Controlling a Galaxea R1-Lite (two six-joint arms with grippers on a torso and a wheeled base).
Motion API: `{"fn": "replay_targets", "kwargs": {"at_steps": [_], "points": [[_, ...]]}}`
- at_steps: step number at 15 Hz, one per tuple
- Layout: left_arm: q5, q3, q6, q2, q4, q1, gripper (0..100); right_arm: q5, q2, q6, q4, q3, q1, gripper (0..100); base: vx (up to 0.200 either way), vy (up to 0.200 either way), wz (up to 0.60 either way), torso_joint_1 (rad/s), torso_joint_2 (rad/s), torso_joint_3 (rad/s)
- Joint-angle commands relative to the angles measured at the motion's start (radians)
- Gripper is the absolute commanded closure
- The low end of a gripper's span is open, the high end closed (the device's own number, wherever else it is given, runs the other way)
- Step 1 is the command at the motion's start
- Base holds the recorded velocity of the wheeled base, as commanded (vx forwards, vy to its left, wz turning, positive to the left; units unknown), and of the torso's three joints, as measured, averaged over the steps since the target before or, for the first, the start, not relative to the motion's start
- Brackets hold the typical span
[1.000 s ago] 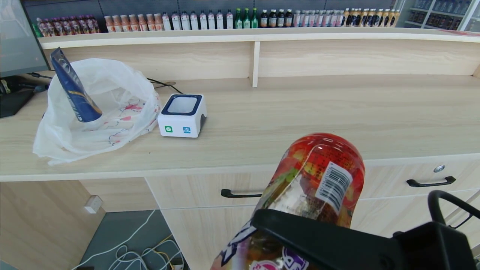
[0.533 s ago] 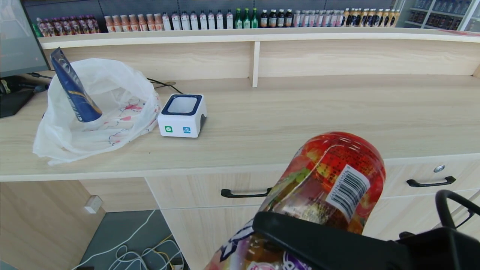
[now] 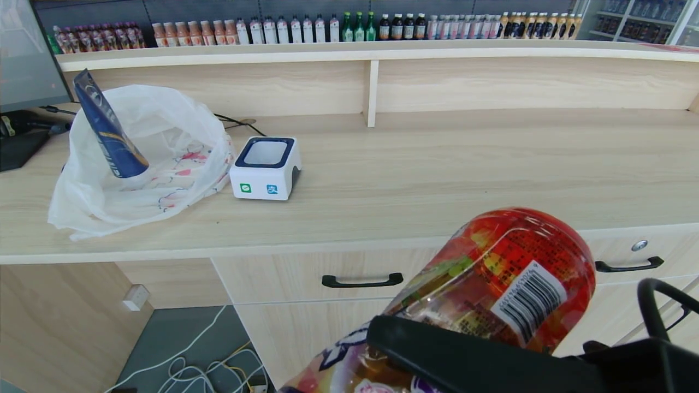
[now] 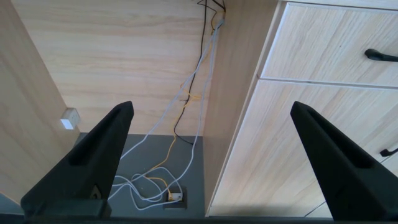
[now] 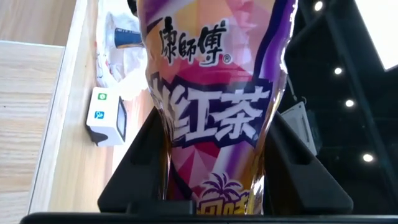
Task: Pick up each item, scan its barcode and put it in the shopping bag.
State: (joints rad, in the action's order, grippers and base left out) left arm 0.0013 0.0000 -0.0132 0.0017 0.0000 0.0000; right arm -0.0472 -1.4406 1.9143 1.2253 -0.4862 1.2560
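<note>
- Since a second ago, your tea bottle (image 3: 491,284) has swung to the right and sunk lower in the head view, and it lies flatter. Its barcode (image 3: 528,302) has gone with it. The drawer handle (image 3: 361,281) it partly covered now shows whole.
- Your right claw (image 5: 214,180) is clamped round the bottle's waist, with one black finger on each side. It holds the bottle in the air in front of the worktop's (image 3: 437,164) front edge, base pointing up and away.
- The barcode faces up toward the head camera, well apart from the scanner (image 3: 266,168).
- Your left claw (image 4: 211,162) is spread wide with nothing between its fingers. It hangs low beside the cupboard front, above the floor cables (image 4: 155,180).
- The scanner sits on the worktop, window up, just beside the shopping bag (image 3: 164,158).
- The white plastic bag lies open at the worktop's left end, with a blue pouch (image 3: 109,131) leaning upright in it.
</note>
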Motion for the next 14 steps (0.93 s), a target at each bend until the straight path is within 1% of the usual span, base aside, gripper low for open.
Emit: {"fn": "replay_targets", "kwargs": {"at_steps": [1, 2, 6, 9, 10, 12, 13, 14], "points": [[0.000, 0.000, -0.001, 0.000, 0.000, 0.000, 0, 0.000, 0.005, -0.004, 0.003, 0.005, 0.000, 100, 0.000, 0.000, 0.00, 0.000, 0.00, 0.000], [0.000, 0.000, -0.001, 0.001, 0.000, 0.000, 0, 0.000, 0.008, -0.008, 0.010, 0.011, 0.000, 100, 0.000, 0.000, 0.00, 0.000, 0.00, 0.000], [0.000, 0.000, -0.001, 0.000, 0.000, 0.000, 0, 0.000, -0.007, -0.050, 0.128, 0.060, 0.000, 100, 0.000, 0.000, 0.00, 0.000, 0.00, 0.000], [0.000, 0.000, -0.001, 0.000, 0.000, 0.000, 0, -0.005, 0.028, -0.184, 0.180, 0.152, -0.001, 100, 0.000, 0.000, 0.00, 0.000, 0.00, 0.000], [0.000, 0.000, -0.001, 0.000, 0.000, 0.000, 0, -0.006, 0.039, -0.233, 0.198, 0.192, -0.001, 100, 0.000, 0.000, 0.00, 0.000, 0.00, 0.000], [0.000, 0.000, -0.001, 0.001, 0.000, 0.000, 0, -0.011, 0.054, -0.403, 0.235, 0.265, -0.001, 100, 0.000, 0.000, 0.00, 0.000, 0.00, 0.000], [0.000, 0.000, -0.001, 0.000, 0.000, 0.000, 0, -0.013, 0.057, -0.514, 0.249, 0.293, -0.006, 100, 0.000, 0.000, 0.00, 0.000, 0.00, 0.000], [0.000, 0.000, -0.001, 0.000, 0.000, 0.000, 0, -0.011, 0.072, -0.584, 0.253, 0.310, -0.023, 100, 0.000, 0.000, 0.00, 0.000, 0.00, 0.000]]}}
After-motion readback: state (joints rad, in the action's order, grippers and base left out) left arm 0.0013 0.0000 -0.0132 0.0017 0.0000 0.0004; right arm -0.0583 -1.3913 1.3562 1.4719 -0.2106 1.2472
